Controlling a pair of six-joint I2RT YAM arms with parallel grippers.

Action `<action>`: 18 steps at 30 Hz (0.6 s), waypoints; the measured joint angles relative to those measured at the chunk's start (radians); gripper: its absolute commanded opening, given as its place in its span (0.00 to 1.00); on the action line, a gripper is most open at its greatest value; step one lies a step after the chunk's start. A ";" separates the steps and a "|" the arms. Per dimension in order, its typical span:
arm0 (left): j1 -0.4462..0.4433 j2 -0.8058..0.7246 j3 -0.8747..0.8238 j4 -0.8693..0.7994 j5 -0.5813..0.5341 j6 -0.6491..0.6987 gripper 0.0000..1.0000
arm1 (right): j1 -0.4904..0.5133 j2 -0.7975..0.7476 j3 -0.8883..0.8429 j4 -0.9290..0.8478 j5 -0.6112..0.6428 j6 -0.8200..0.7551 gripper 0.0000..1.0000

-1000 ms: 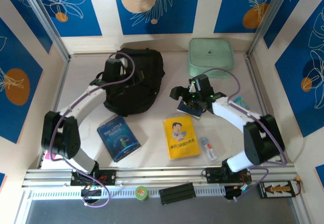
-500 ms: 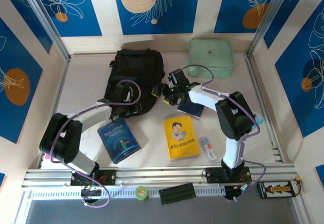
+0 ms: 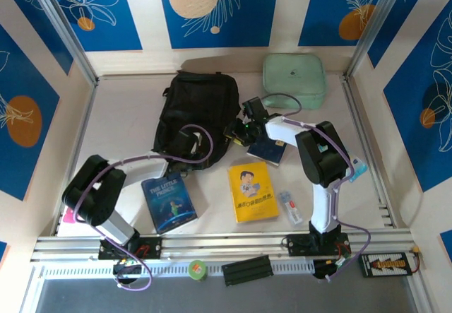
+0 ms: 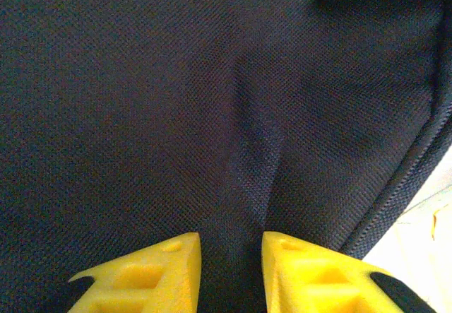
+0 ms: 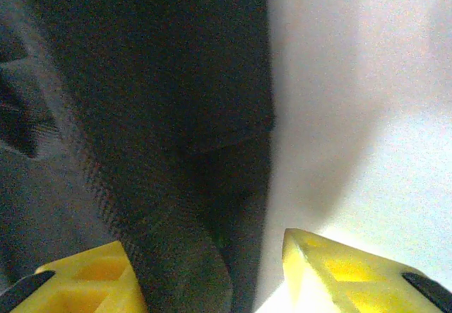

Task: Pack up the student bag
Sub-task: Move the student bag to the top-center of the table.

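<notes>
Nearest the arm bases, flat on the table point(image 3: 212, 214): a blue book point(image 3: 168, 201) on the left and a yellow book point(image 3: 253, 191) on the right, apart from each other. Further in, at the near edge of the student bag point(image 3: 201, 101): the left gripper point(image 4: 231, 249), pinched narrow on a raised fold of the black weave, with the ridge of fabric running up from between the yellow fingertips point(image 4: 166, 256). About level with it, at the bag's right edge: the right gripper point(image 5: 212, 256), jaws spread, clamping nothing, with dark fabric bulging between them against one finger and bare pale table by the other. Just right of that gripper: a dark booklet point(image 3: 267, 150). Beyond both grippers: the bulk of the bag, lying flat, stretching toward the back wall. Farthest back, to the right and clear of the bag: a mint-green case point(image 3: 294, 80).
</notes>
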 measured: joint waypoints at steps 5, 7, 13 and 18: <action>-0.006 0.003 0.060 -0.057 0.005 0.032 0.46 | -0.032 -0.038 -0.052 0.005 -0.016 -0.012 0.48; -0.007 0.003 0.099 -0.091 0.005 0.033 0.52 | -0.039 -0.061 -0.052 0.005 -0.019 -0.024 0.49; -0.007 0.004 0.226 -0.137 0.004 -0.097 0.56 | -0.062 -0.143 -0.052 0.012 -0.039 -0.034 0.49; -0.008 0.053 0.307 -0.138 0.030 -0.275 0.56 | -0.080 -0.197 -0.104 0.042 -0.053 -0.033 0.50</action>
